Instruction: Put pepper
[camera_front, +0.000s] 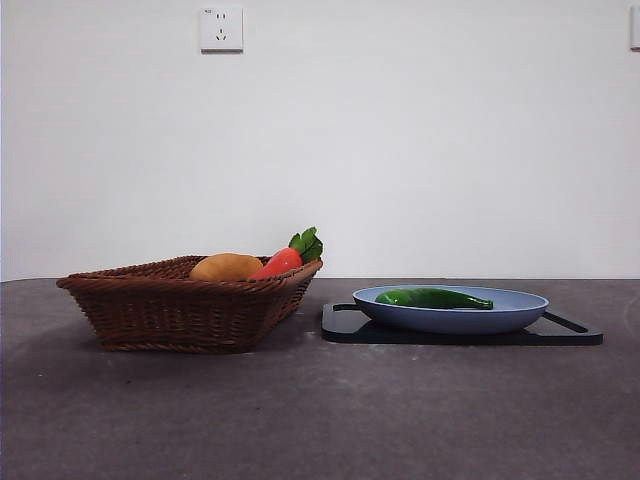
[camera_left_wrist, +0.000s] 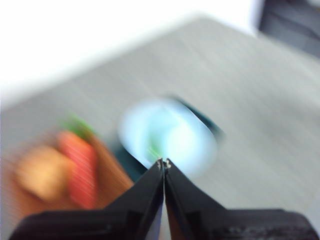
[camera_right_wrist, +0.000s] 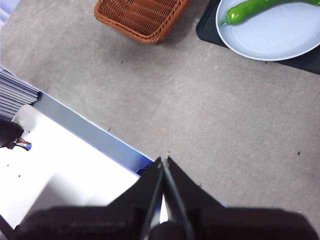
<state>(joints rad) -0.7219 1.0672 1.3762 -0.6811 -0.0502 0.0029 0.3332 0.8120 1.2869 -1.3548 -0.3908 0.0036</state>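
Grey worktop (camera_front: 320, 420) carried: pepper (camera_front: 433, 298) lying in blue plate (camera_front: 520, 312) on black tray (camera_front: 345, 325); basket (camera_front: 165, 305), apparently carrot (camera_front: 278, 263) and potato (camera_front: 226, 267) inside. My left end effector (camera_left_wrist: 164, 163) and right end effector (camera_right_wrist: 164, 161) were clenched, empty.

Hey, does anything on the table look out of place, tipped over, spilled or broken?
Nothing stands out. The pepper lies flat in the blue plate, which sits on the black tray. The carrot and potato rest in the upright wicker basket. No spill or damage shows.
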